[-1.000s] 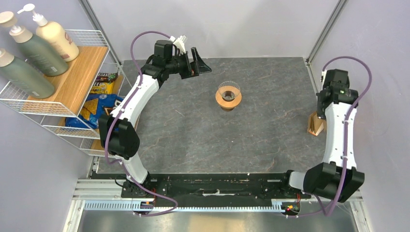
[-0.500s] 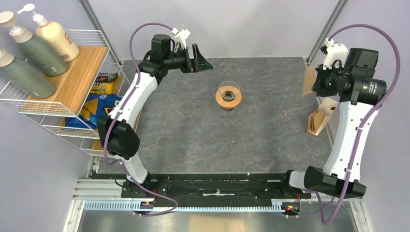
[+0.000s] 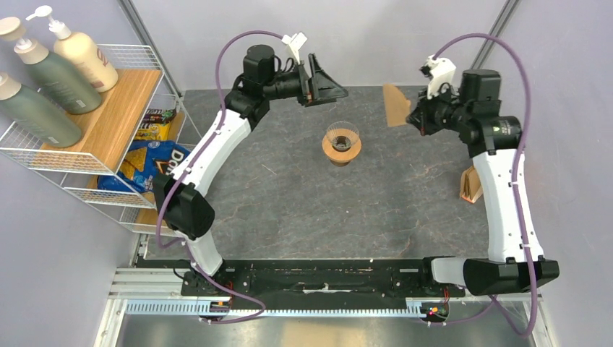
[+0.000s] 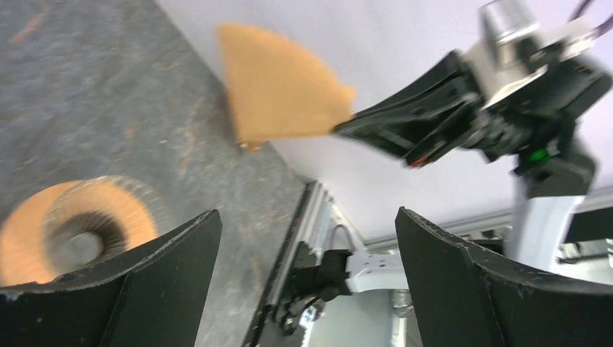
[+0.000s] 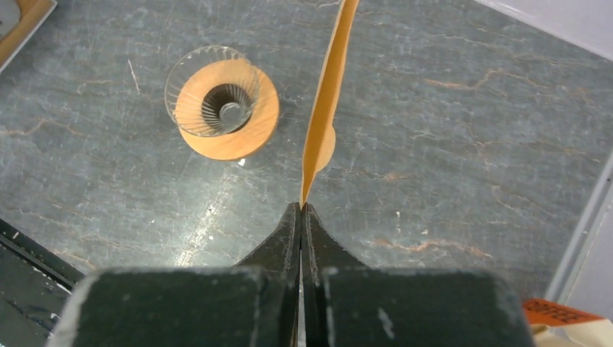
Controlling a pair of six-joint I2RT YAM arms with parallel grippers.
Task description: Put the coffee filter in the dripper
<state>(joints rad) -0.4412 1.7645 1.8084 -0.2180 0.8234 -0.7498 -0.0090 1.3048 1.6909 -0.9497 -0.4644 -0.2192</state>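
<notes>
Coffee filter [image 3: 395, 103] up in the air, most of the way to the dripper [image 3: 341, 141]

Pinched flat at its tip by the closed right claw [image 5: 301, 208]; carried within the last second from the filter bundle [image 3: 472, 184] at the worktop's [image 3: 289, 195] right edge to right of the dripper, not yet over it. Left claw [image 3: 329, 85] wide open, empty, swung nearer too. Opening and seating probably still ahead.

left arm [image 3: 217, 141] raised, left jaws spread wide; right arm [image 3: 508, 195] raised, right jaws pressed together
</notes>
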